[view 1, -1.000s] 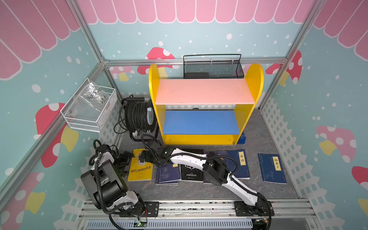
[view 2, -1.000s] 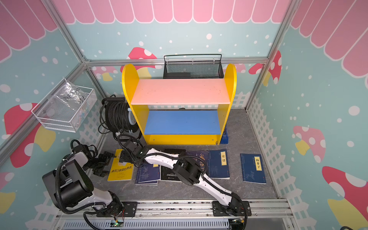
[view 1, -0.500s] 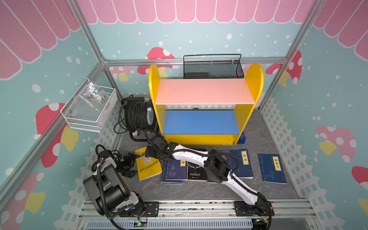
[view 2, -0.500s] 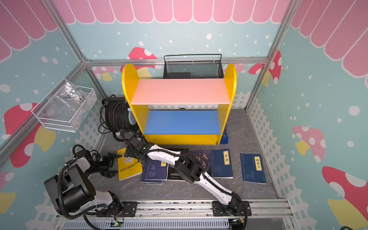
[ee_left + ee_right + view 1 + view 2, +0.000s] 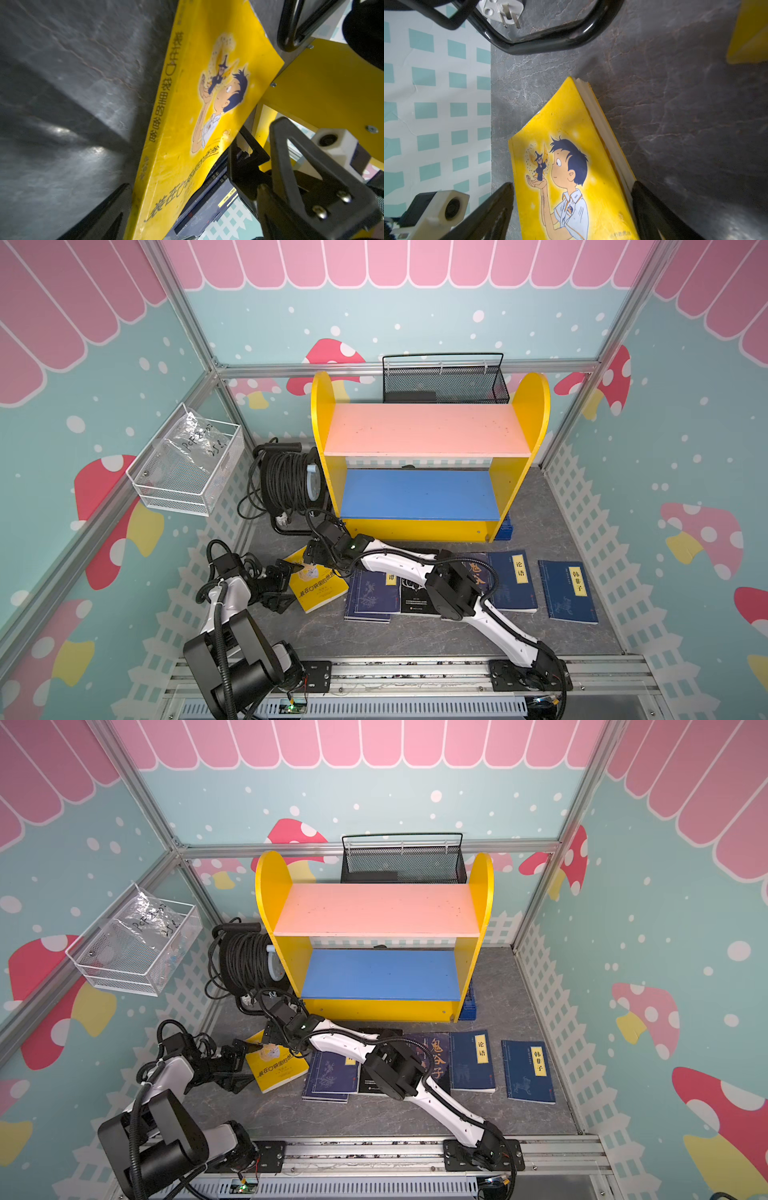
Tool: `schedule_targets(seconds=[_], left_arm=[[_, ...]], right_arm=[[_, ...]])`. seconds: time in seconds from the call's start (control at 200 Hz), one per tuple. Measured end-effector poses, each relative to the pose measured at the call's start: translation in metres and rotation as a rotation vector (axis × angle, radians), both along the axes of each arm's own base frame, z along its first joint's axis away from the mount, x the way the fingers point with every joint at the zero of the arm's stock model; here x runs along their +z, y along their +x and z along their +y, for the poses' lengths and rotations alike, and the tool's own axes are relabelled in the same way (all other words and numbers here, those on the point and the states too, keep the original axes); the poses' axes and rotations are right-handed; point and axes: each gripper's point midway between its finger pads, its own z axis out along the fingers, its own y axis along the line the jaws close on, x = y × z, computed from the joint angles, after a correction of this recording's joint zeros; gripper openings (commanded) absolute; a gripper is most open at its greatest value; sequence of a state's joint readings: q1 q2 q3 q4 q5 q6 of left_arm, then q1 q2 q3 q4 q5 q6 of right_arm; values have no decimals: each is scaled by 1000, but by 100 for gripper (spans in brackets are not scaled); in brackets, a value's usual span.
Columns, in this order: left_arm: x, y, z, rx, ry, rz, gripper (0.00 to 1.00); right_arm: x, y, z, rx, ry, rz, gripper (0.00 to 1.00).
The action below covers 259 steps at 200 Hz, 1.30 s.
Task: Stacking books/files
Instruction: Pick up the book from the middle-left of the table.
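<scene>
On the grey floor (image 5: 395, 635) of a mushroom-papered booth, a yellow book (image 5: 322, 589) lies askew at the left end of a row of books. At its near-left edge the left gripper (image 5: 288, 587) has its fingers (image 5: 301, 166) spread wide, the book's spine side between them. Over the far corner the right gripper (image 5: 312, 561) holds its fingers (image 5: 492, 209) equally apart, astride the cartoon cover; contact cannot be told. Rightward lie two overlapping navy books (image 5: 368, 597), a black book (image 5: 413, 597), a dark book with gold lettering (image 5: 434, 1048) partly under the right arm (image 5: 399, 566), a third navy book (image 5: 513, 580) and a fourth navy book (image 5: 567, 591). Beyond stand a yellow shelf unit (image 5: 536, 414) and, beside it, a cable reel (image 5: 286, 485).
</scene>
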<state>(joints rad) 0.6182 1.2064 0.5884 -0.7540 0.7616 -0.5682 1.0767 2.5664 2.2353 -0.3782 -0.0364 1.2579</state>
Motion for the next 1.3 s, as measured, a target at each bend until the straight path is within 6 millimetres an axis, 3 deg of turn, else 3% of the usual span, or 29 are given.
schedule_targets(seconds=[0.275,0.39,0.585,0.73,1.086,1.296], left_arm=[[28,5,-5,20,-3,-104,85],[43,10,-17,-3,-49,-170,81],[46,9,-22,8,-88,-183,75],[42,5,-22,19,-87,-152,65],[40,-12,-19,13,-5,-46,21],[27,-25,-13,35,41,46,6]], right_arm=[[-1,1,0,9,8,15,90],[-7,-11,8,53,39,63,90],[-7,-20,15,90,63,89,90],[-7,-20,15,91,63,90,90],[-6,-24,18,102,77,95,90],[-6,-23,19,102,86,100,90]])
